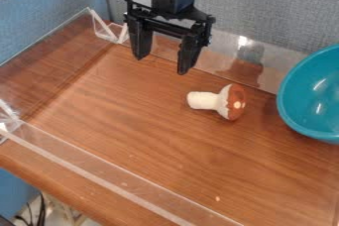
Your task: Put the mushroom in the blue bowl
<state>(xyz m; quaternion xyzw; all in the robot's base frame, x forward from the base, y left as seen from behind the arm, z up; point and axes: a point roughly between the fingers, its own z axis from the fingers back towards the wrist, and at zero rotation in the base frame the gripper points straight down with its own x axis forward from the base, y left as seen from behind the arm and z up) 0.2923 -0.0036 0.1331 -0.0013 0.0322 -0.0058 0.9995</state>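
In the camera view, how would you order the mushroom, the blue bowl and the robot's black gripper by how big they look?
Largest to smallest:
1. The blue bowl and the black gripper: too close to rank, as the bowl is cut off by the picture's edge.
2. The mushroom, clearly smallest.

open wood before mushroom [219, 101], bowl [311, 95] beside

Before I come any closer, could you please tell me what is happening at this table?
A robot arm's open gripper hovers over the table, holding nothing. The toy mushroom lies on its side between the gripper and the blue bowl, not yet inside it.
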